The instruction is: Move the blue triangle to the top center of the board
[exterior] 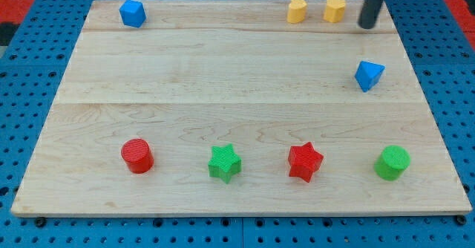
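blue triangle point(369, 75), board's right side, mid-height

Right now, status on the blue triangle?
My tip above blue triangle, apart. Triangle at view's right, not top center. Two yellow blocks sit near the target.

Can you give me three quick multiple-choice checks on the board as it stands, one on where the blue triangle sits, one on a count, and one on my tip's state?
1. Where is the blue triangle?
A. the view's right, middle height
B. the view's bottom left
C. the view's top left corner

2. How many yellow blocks are on the board?
A. one
B. two
C. four

3. Is my tip touching the blue triangle?
A. yes, pressed against it
B. no, it stands apart, above it in the view
C. my tip is out of view

Answers:
1 A: it lies near the right edge, above the green cylinder.
2 B: the left yellow block and the right yellow block sit side by side at the top.
3 B: bare wood shows between them.
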Controlling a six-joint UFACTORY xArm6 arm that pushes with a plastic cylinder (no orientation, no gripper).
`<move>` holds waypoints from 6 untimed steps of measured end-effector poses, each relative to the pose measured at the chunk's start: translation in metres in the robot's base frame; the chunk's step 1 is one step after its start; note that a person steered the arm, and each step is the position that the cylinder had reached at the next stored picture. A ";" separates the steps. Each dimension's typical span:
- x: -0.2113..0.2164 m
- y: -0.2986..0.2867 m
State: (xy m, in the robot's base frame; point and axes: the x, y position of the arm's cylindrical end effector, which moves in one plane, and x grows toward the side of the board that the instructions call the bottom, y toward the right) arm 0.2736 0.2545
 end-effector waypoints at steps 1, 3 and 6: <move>0.059 0.033; 0.154 0.013; 0.095 -0.088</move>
State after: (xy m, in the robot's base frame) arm 0.3690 0.1661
